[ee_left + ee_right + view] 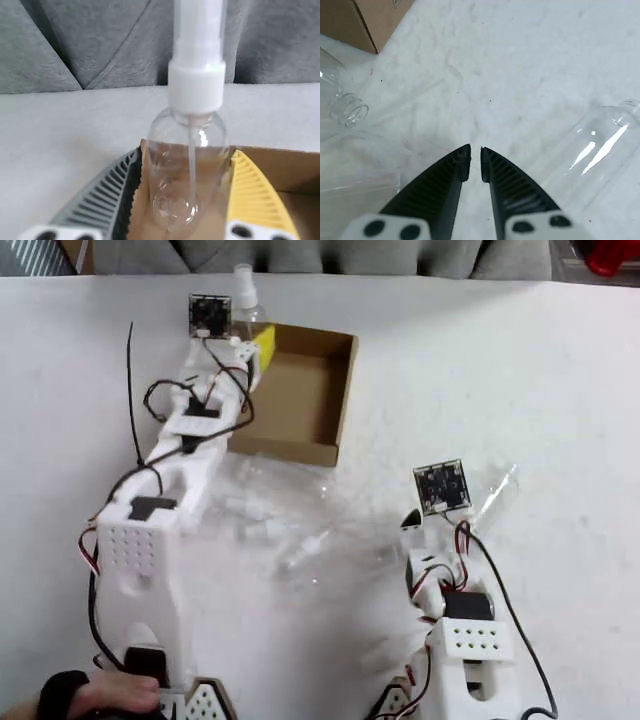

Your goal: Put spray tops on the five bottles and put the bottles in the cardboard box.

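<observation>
A clear bottle [187, 170] with a white spray top [196, 85] stands upright between the grey and yellow fingers of my left gripper [187, 155], which is open around it. In the high view this bottle [245, 302] sits at the far left corner of the open cardboard box [345, 390]. My right gripper [475, 150] hovers low over the table with its black fingers shut on nothing. A topless clear bottle [605, 145] lies beside it, and another open-necked bottle [345, 107] lies on its other side. The right gripper [410, 523] is near the table's middle.
Several clear bottles and small white parts [285, 535] lie scattered on the white table between the arms, in front of the box. One bottle [495, 495] lies right of the right arm. A grey sofa [75, 45] stands behind the table's far edge.
</observation>
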Tool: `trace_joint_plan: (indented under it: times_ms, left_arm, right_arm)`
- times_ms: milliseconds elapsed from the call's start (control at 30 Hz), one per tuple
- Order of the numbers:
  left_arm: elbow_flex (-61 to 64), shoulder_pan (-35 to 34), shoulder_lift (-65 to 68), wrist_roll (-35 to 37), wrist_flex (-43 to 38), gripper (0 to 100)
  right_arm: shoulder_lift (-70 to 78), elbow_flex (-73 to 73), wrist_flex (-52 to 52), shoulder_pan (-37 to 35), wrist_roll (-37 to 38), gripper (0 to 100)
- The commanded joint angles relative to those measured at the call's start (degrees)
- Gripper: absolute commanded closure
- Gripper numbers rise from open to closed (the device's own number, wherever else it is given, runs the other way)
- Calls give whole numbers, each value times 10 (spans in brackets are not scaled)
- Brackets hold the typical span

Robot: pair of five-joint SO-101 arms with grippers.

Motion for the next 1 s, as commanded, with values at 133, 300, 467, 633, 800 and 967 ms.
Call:
trace_joint_plan:
  times_ms: [133,300,467,633,800,967]
  left_arm:
    - [-4,-7,-57,8,0,736]
    - [-4,-5,-58,9,2,736]
    - [-3,-4,-59,9,3,736]
    - [-2,-7,-63,9,4,736]
    - [47,-2,-125,9,22,736]
    - [109,13,-186,4,24,736]
  right_arm:
    - [-2,-3,-11,5,6,982]
    - [-2,-3,-11,5,6,982]
    - [-2,-3,-11,5,6,982]
    - [-2,-3,-12,5,6,982]
    - [-2,-3,-12,5,6,981]
    - [-2,-3,-12,5,6,981]
